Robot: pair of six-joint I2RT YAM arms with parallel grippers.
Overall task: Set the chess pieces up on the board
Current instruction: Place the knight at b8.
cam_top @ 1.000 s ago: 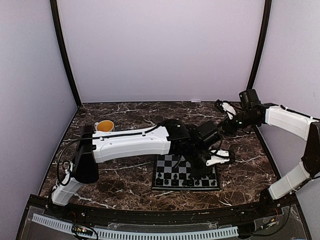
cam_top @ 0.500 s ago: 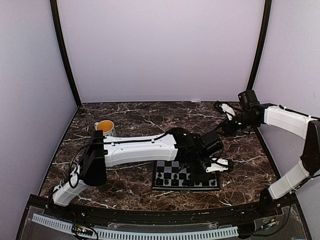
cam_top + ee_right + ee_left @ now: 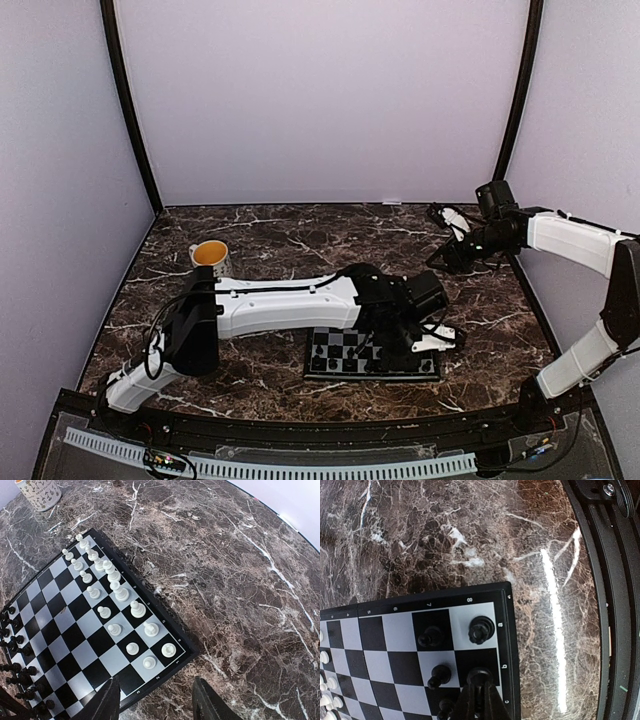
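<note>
Chess pieces (image 3: 121, 595) stand on the board (image 3: 345, 347), which lies on the dark marbled tabletop (image 3: 270, 230) near its front edge, right of centre. At the far left of the top view, a white mug (image 3: 210, 254) with a yellow inside sits well apart from the board. The left arm reaches from that side across to the board's right half, and the left gripper (image 3: 479, 689) points down over the black side. Its jaws are pinched together on the head of a black piece (image 3: 479, 675) over a dark square in the edge row, just beside the rim. Whether its base touches the square is hidden. Other black pieces stand close by, one in the corner square. In the right wrist view, white pieces fill two rows along the board's far side and black pieces line the opposite side. Farthest right, the right gripper (image 3: 443, 250) hangs above bare tabletop behind the board, its jaws roughly half apart, holding and touching nothing.
</note>
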